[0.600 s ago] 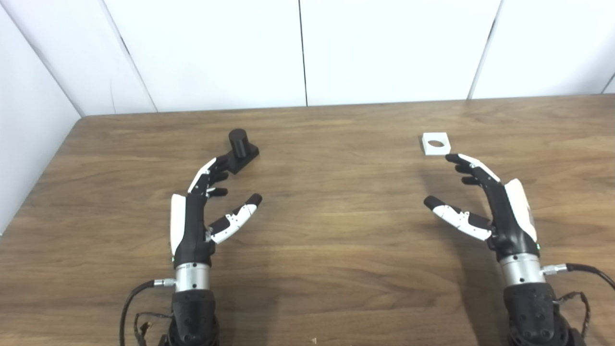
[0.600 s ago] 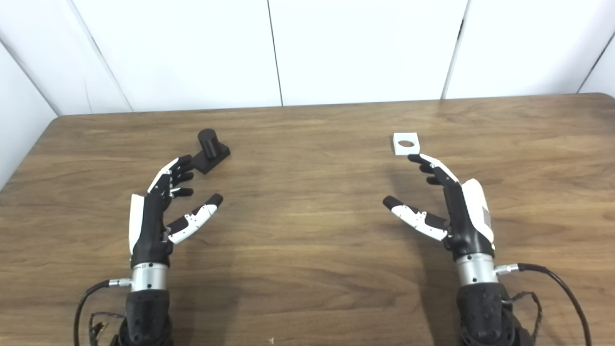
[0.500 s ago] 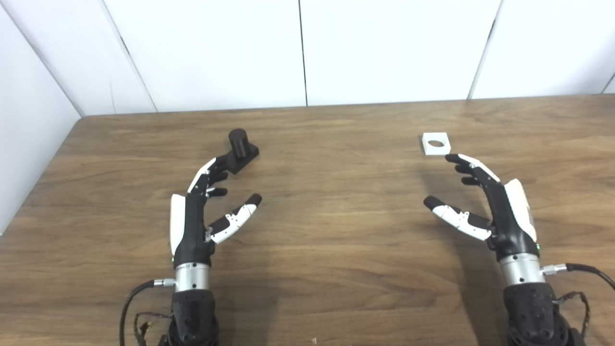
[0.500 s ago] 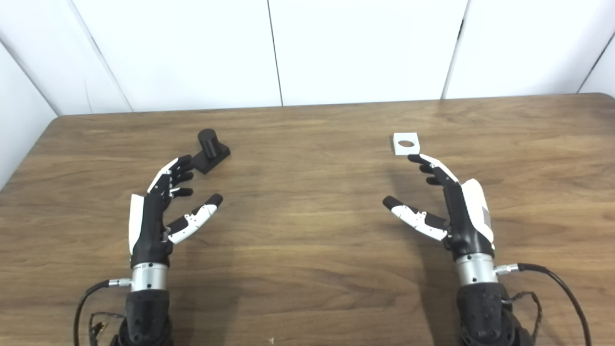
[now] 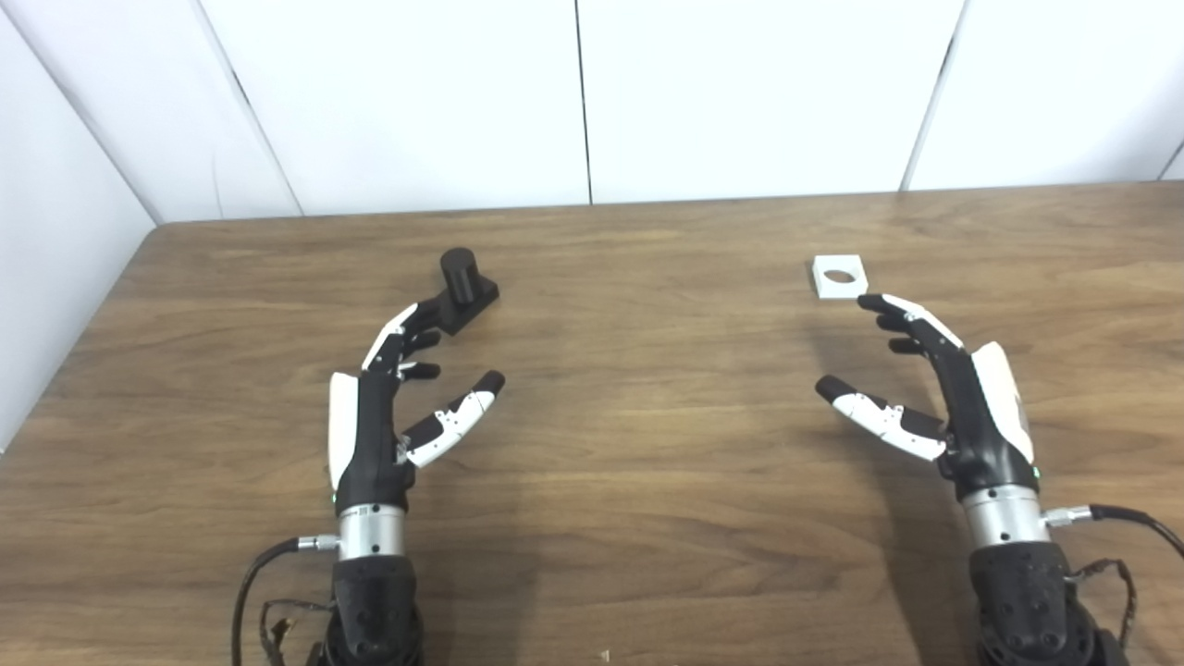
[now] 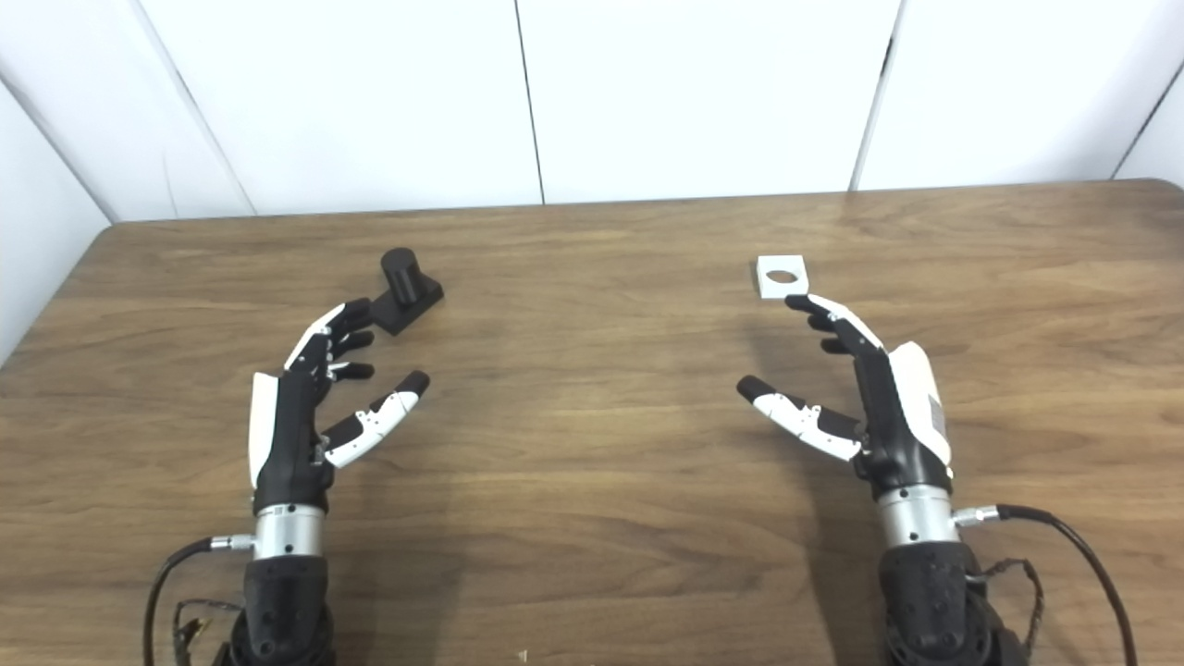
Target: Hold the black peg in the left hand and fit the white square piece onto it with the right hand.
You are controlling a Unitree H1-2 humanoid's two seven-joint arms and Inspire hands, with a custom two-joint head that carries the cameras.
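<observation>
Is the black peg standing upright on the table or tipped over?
Upright. The black peg rises from its flat base, round top facing up, on the table. The left hand is open, fingers reaching its base.

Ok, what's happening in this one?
Nothing is picked up yet. The left hand is open, its fingertips just short of the black peg standing on the table. The right hand is open too, fingertips at the near edge of the white square piece, which lies flat.

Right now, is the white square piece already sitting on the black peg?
No, the white square piece lies flat on the table by the right hand, far from the black peg.
</observation>
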